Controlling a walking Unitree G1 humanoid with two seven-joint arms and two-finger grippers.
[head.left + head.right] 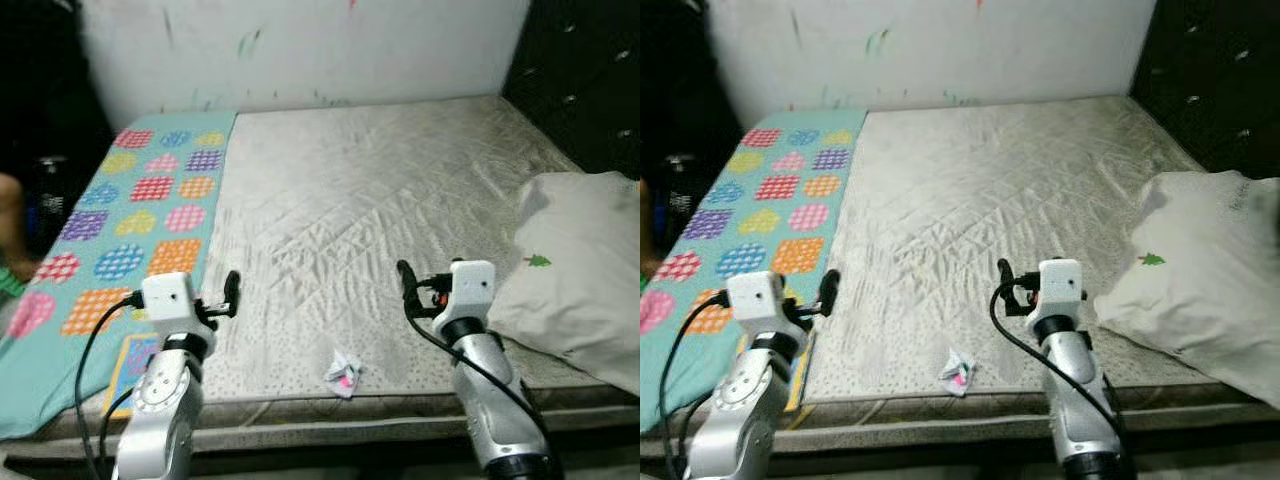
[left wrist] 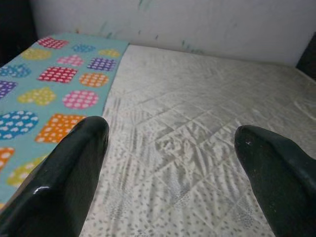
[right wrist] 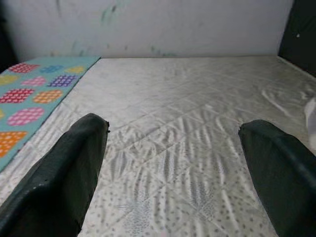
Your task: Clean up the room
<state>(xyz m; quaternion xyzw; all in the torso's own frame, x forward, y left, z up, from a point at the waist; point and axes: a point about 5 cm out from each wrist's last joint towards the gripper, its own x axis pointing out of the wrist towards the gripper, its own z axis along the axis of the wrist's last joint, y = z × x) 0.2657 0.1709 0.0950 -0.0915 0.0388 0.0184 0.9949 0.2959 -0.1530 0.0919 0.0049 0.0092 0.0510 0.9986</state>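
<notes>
Left eye view has both arms raised over the near edge of the bed. The left pincer hangs above the seam where the mattress meets the patterned sheet; the left wrist view shows its fingers spread wide with nothing between them. The right pincer hovers over the bare mattress further right, and the right wrist view shows its fingers likewise spread and empty.

Between the two arms, close to the near edge of the mattress, lies a small crumpled wrapper, white with a pink spot. It looks like the one loose bit of litter on the bed, so it is probably the thing to pick up. A white pillow rests at the right side, well apart from the wrapper. A person's arm shows at the far left edge.

Either pincer could take the wrapper; the right one seems slightly nearer. It sits farther from the robot than both pincers, so the arm would need to reach forward and tip down. The wrapper is light and flat, so a good grasp means straddling it, pressing slightly into the soft mattress, then closing without pinching the cover.
</notes>
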